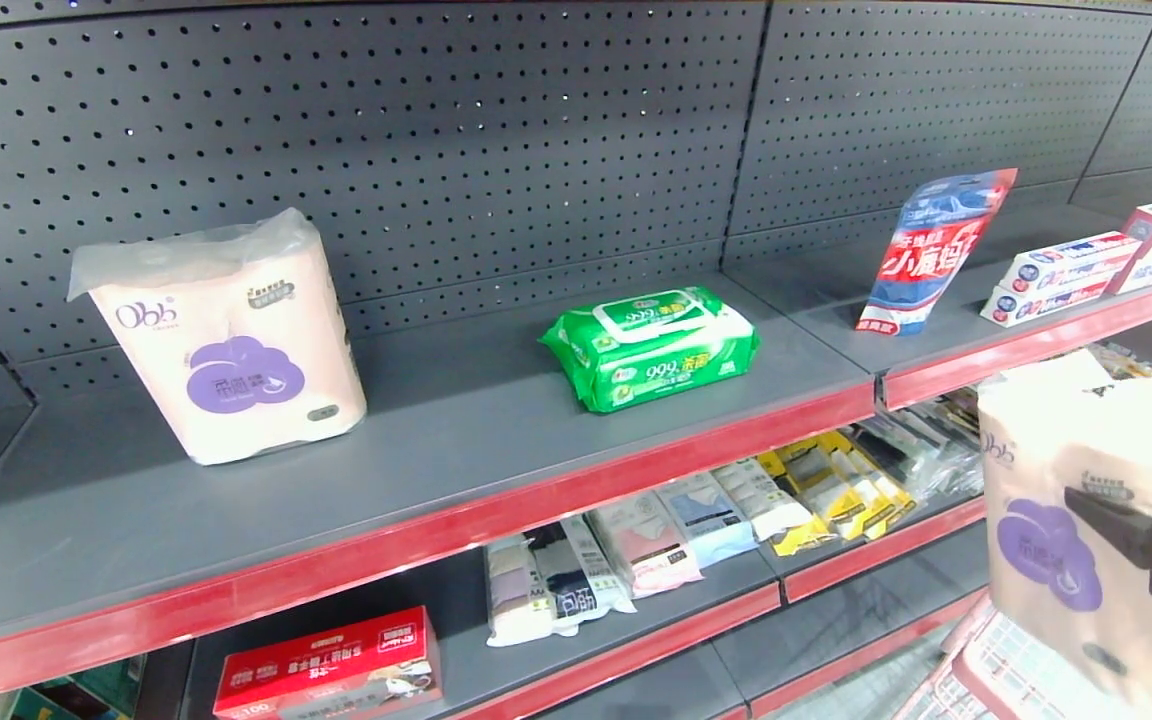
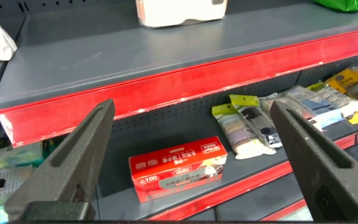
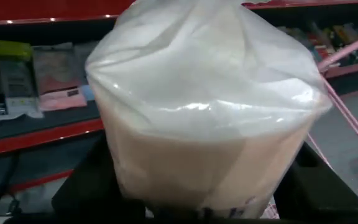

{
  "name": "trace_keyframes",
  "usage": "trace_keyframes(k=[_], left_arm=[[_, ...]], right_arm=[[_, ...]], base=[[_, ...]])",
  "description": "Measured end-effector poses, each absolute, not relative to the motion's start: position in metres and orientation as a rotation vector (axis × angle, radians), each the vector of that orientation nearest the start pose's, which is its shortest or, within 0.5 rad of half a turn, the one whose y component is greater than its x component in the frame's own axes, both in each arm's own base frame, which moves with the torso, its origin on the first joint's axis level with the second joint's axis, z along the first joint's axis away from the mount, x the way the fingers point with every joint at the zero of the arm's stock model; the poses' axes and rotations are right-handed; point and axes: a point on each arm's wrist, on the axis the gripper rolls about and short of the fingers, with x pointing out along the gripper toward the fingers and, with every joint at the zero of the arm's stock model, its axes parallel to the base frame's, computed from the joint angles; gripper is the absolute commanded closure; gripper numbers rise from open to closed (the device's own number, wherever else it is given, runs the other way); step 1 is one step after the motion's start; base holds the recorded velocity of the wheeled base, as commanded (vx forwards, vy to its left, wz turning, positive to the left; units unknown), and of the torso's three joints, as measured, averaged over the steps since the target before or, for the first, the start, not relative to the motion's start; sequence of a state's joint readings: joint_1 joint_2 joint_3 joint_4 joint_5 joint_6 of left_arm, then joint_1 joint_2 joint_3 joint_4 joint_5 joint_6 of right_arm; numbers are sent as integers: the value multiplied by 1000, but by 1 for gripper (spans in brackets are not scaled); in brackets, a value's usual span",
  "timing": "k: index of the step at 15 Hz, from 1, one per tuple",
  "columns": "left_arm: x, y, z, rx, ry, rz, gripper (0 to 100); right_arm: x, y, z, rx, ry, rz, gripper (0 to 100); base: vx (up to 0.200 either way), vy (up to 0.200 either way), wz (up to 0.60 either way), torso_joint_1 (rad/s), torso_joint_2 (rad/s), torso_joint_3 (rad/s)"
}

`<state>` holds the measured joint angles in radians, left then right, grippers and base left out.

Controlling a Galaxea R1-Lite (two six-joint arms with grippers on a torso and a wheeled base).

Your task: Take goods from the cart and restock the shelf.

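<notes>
Right gripper (image 3: 197, 205): jaws clenched on a toilet roll pack (image 1: 1056, 450). It hangs upright, label out, just above the pink cart (image 1: 996, 670), below and right of the top shelf (image 1: 436, 440). The grip is across the body of the pack rather than the loose film on top. My guess is that's deliberate, since the film would stretch and let it swing, and a body grip leaves the flat base free for set-down.

Left gripper (image 2: 191, 109): jaws released, wide apart and empty. It sits low in front of the lower shelf, facing a red box (image 2: 178, 167). Looks parked clear of the right arm's path.

Top shelf layout:
- A matching toilet roll pack (image 1: 231, 345) stands upright at the left, label forward. That's probably the slot for this product.
- A green wet wipes pack (image 1: 651, 345) lies flat mid-shelf, which is stable for a soft pack.
- A refill pouch (image 1: 936, 250) stands clear of the pegboard back.
- Toothpaste boxes (image 1: 1061, 275) lie flat at the far right.

There's bare shelf either side of the standing pack. The gap between it and the wipes is the nearer one for the right arm.

Stage: picked, not yet placed. The next move calls for a lift over the red front lip, then travel left. The risk is the pack's base clipping the lip or nudging the wipes.
</notes>
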<state>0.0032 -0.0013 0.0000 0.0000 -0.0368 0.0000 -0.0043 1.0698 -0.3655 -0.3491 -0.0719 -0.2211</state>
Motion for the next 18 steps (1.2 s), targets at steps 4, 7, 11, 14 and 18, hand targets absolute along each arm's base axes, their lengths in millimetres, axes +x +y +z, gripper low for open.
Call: trace_keyframes(k=[4, 7, 11, 14, 18], left_arm=[[-23, -1, 75, 0, -1, -34, 0], [-23, -1, 75, 0, -1, -34, 0], [-23, -1, 75, 0, -1, -34, 0], [-23, -1, 75, 0, -1, -34, 0], [-23, -1, 75, 0, -1, -34, 0]], right_arm=[[90, 17, 170, -193, 369, 152, 100], [70, 13, 183, -177, 264, 137, 100], [57, 9, 186, -187, 202, 125, 100], [53, 8, 185, -185, 191, 113, 100], [52, 7, 184, -184, 189, 105, 100]], base=[[0, 0, 0, 0, 0, 0], [0, 0, 0, 0, 0, 0], [0, 0, 0, 0, 0, 0], [0, 0, 0, 0, 0, 0], [0, 0, 0, 0, 0, 0]])
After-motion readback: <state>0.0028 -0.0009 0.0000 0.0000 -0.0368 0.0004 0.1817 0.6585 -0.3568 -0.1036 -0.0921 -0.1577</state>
